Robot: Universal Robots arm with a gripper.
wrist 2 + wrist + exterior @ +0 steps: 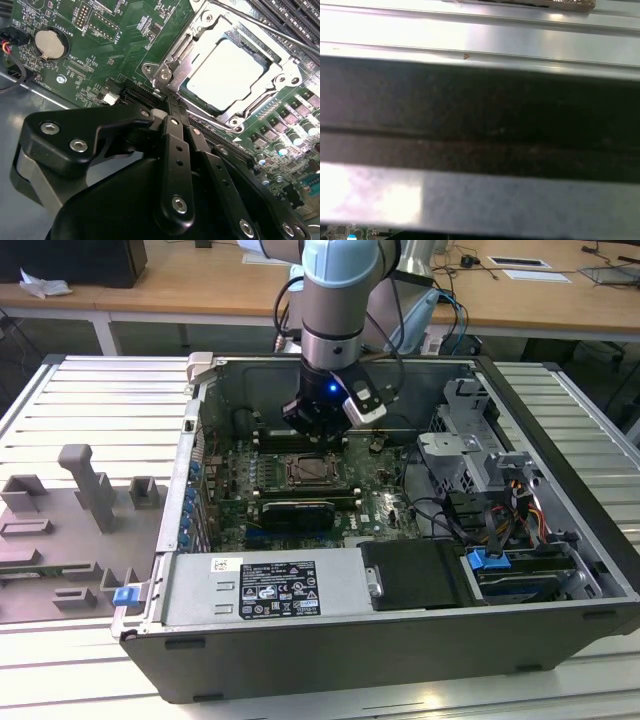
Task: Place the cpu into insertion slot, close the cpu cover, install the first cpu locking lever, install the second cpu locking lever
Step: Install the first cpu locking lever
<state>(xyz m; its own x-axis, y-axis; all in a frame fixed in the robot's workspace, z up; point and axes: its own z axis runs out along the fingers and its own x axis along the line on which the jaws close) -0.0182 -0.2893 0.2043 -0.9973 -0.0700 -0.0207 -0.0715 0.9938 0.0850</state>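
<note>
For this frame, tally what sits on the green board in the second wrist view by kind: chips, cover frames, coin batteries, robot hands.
Pale silvery square cpu: 1
Thin metal square cpu cover frame, lying closed around the chip: 1
Round silver coin battery: 1
Black robot hand, fingers together near the socket's corner: 1
Total: 4

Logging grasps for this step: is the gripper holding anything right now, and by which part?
Nothing is held. The gripper has its fingers shut together, empty, beside the socket; the cpu already lies under the closed cpu cover.
</note>
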